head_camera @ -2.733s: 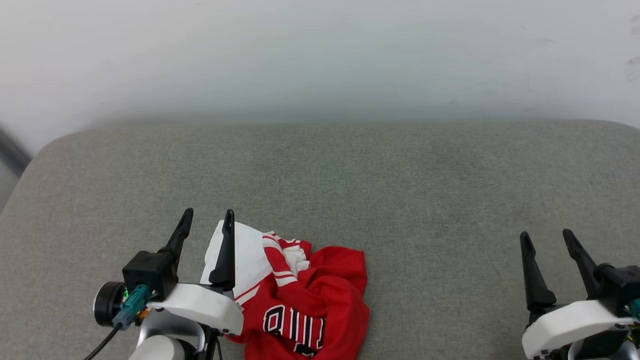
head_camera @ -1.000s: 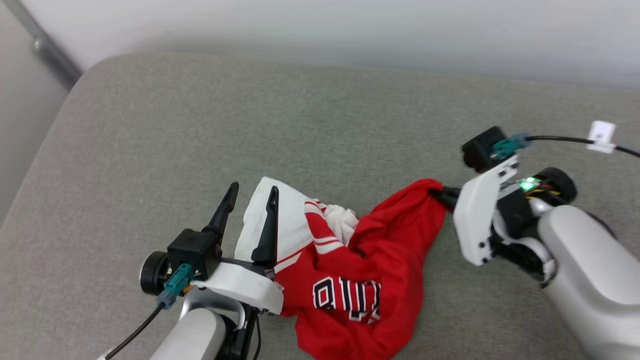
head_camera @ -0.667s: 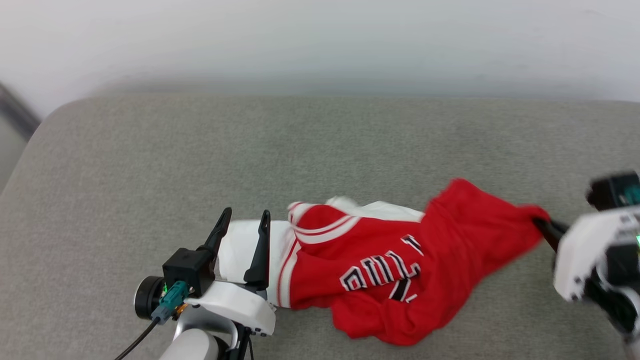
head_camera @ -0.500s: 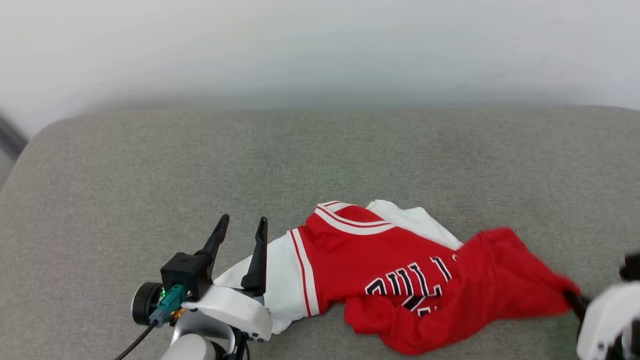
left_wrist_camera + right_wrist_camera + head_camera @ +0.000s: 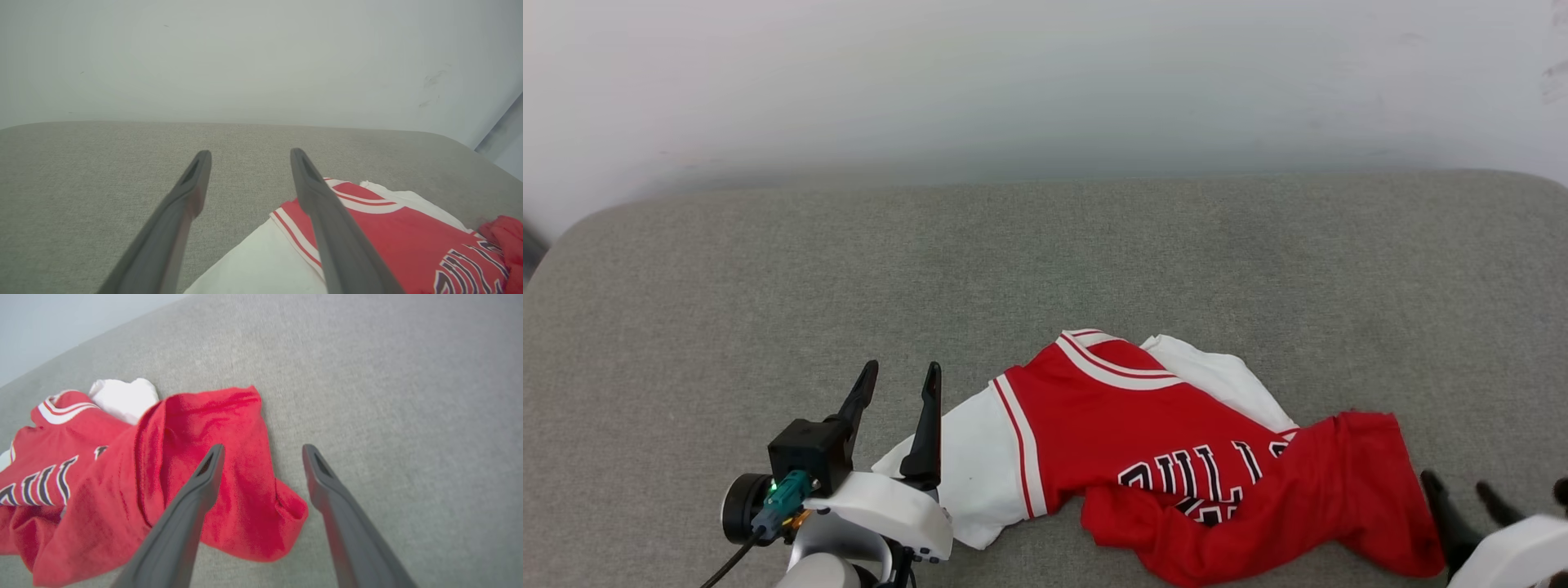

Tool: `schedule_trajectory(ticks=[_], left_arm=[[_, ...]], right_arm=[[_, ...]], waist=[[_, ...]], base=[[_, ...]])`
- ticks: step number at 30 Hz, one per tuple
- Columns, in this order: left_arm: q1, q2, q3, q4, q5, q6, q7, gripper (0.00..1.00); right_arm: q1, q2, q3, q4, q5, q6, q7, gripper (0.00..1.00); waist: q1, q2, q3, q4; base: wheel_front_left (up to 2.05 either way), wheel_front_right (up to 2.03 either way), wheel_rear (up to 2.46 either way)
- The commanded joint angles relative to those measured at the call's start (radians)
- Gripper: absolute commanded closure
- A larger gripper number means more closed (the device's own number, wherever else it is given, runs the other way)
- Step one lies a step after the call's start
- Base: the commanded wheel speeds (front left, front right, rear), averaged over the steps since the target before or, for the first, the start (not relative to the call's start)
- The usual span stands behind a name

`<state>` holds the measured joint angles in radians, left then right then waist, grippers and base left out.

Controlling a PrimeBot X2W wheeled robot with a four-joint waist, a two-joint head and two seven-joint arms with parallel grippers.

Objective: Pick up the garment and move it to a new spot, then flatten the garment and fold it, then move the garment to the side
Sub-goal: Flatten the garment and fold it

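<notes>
Red garment (image 5: 1143, 433) on grey cushion (image 5: 1045, 261), lying left to right

Nearest: left gripper (image 5: 901, 371) and right gripper (image 5: 1458, 490), both with fingers apart, holding nothing. Lay crumpled between them, white sleeve by the left fingers, red hem just beside the right ones. Seemed reachable by each arm at its own end. Showed black lettering, partly hidden; farther, striped collar.

Bright red soft fabric shirt (image 5: 1127, 425): white sleeve panels edged in red stripes, black lettering outlined white. Plain muted grey woven fabric-covered table (image 5: 1045, 261). Pale off-white wall (image 5: 1045, 82). Left end effector (image 5: 901, 369): black fingers, white housing, teal plug (image 5: 784, 494). Right end effector (image 5: 1456, 483): black fingers, white housing.
</notes>
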<state>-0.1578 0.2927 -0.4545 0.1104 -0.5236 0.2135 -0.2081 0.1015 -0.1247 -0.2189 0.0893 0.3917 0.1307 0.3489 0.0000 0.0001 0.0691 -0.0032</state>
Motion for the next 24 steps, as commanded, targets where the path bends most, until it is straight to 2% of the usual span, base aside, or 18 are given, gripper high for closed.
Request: schedule_trajectory(ticks=[1,4,7,13,19,24], left_arm=[[0.008,0.003,0.0,-0.003,-0.002,0.004,0.001,0.0],[0.003,0.006,0.001,-0.01,-0.003,0.007,0.004,0.0],[-0.018,0.002,-0.002,-0.019,0.002,0.008,0.006,0.0],[-0.065,-0.017,-0.015,-0.018,0.01,-0.007,-0.009,0.0],[-0.105,-0.043,-0.026,-0.01,0.025,-0.021,-0.03,0.0],[-0.125,-0.059,-0.029,-0.001,0.032,-0.029,-0.041,0.0]], right_arm=[[-0.025,-0.007,-0.006,-0.024,-0.012,0.0,-0.02,0.0],[-0.069,-0.022,-0.003,-0.053,-0.011,0.0,-0.017,0.0],[-0.145,-0.057,0.031,-0.05,0.004,0.0,0.032,0.0],[-0.308,-0.158,0.138,0.035,0.054,0.0,0.242,0.0],[-0.443,-0.202,0.248,0.101,0.098,0.0,0.434,0.0],[-0.515,-0.222,0.325,0.166,0.109,0.0,0.531,0.0]], waist=[[0.0,-0.0001,-0.001,0.0],[0.0,-0.0001,0.004,0.001],[0.0,-0.0001,0.022,0.014],[0.0,-0.0001,0.085,0.072],[0.0,-0.0001,0.156,0.135],[0.0,-0.0001,0.198,0.165]], base=[[0.0,0.0,0.0],[0.0,0.0,0.0],[0.0,0.0,0.0],[0.0,0.0,0.0],[0.0,0.0,0.0],[0.0,0.0,0.0]])
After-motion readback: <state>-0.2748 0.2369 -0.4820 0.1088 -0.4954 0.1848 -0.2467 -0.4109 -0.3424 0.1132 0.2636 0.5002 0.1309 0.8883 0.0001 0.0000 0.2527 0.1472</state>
